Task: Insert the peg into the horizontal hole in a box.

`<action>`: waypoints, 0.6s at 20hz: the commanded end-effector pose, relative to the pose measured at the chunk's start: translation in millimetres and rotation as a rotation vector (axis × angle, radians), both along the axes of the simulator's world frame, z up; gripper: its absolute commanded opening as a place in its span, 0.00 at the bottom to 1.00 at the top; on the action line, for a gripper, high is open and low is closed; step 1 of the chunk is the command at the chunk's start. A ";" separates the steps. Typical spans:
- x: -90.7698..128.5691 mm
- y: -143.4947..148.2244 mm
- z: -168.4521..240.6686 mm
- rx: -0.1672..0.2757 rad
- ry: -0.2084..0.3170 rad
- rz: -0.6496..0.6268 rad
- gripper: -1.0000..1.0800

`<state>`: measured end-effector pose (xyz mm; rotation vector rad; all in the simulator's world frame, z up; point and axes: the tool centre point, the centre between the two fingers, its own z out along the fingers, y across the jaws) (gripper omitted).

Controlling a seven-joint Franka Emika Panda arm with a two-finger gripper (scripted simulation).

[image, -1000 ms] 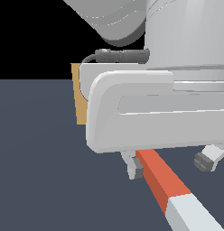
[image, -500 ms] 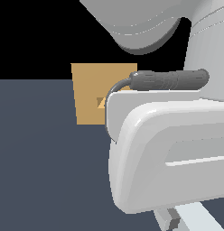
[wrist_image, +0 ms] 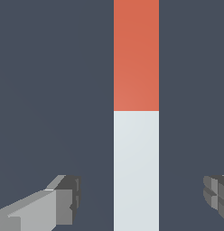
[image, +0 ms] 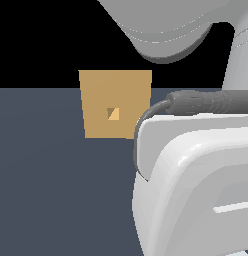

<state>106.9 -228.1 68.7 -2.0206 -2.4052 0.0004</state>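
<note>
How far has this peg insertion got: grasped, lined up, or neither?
Neither. Nothing is done: the horizontal hole in the box is empty. In hand: the gripper is open, its fingers on either side of the peg, not touching it. Left: grasp, lift, align, insert.

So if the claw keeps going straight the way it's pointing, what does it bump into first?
Most likely the peg. In the wrist view the open claw has one finger on each side of the peg's white half, neither touching. How far off the peg is, I can't tell.
</note>
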 end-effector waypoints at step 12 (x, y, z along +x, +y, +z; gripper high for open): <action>-0.2 0.4 -26.0 0.000 0.000 0.000 0.96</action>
